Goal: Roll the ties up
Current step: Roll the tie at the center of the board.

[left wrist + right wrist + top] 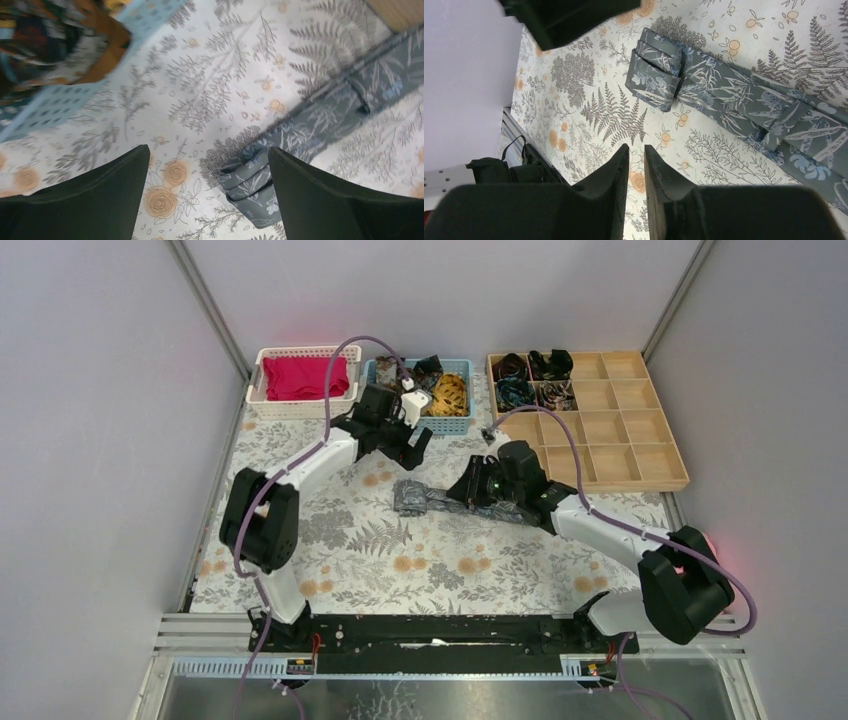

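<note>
A grey floral tie lies on the patterned tablecloth, its left end wound into a small flat coil and the rest stretching away to the right as a flat strip. My left gripper hangs wide open above the cloth, with the coil just inside its right finger and not touching it. In the top view that gripper sits behind the coil, near the blue basket. My right gripper hovers beside the strip with a narrow gap between its jaws and nothing in it; the top view shows it right of the coil.
A blue basket of loose ties stands at the back. Left of it is a white basket with magenta cloth. A wooden compartment tray at the back right holds rolled ties in its far-left cells.
</note>
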### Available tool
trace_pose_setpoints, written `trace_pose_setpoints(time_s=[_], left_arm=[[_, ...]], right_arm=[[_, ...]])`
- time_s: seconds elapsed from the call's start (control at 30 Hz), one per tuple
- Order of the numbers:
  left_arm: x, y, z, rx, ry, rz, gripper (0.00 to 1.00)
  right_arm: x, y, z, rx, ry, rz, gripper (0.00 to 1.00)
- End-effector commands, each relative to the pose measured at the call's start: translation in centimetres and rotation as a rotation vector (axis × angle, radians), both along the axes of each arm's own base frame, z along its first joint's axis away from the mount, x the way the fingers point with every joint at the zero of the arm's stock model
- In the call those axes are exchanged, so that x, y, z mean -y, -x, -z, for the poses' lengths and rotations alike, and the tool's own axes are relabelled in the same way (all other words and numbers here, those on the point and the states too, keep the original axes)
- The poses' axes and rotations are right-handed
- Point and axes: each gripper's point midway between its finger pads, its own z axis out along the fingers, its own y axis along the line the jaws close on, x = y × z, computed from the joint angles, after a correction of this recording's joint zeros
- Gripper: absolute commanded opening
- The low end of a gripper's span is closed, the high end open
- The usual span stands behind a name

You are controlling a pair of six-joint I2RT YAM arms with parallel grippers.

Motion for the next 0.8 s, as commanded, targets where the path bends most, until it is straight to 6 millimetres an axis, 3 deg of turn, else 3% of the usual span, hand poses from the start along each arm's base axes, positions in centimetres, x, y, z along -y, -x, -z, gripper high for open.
trace_pose_setpoints(time_s=[0.0, 0.2, 0.43, 0.77], left_arm=[[1.1, 2.4, 2.5, -0.173, 0.004, 0.182, 0.96], [1.4, 5.4, 5.8, -0.396, -0.004, 0.260, 0.99], [1.7, 5.6, 6.7, -0.453, 0.026, 0.252, 0.99], [1.8, 7.9, 8.4, -0.547, 0.054, 0.233, 0.99]], right_arm=[[0.9, 0.2, -1.8, 0.071, 0.002, 0.023, 0.25], [1.1, 0.7, -1.8, 0.076, -0.009, 0.021, 0.31], [0.6, 0.9, -1.4, 0.058, -0.032, 0.009, 0.31], [0.7, 1.3, -2.5, 0.069, -0.074, 0.013, 0.31]])
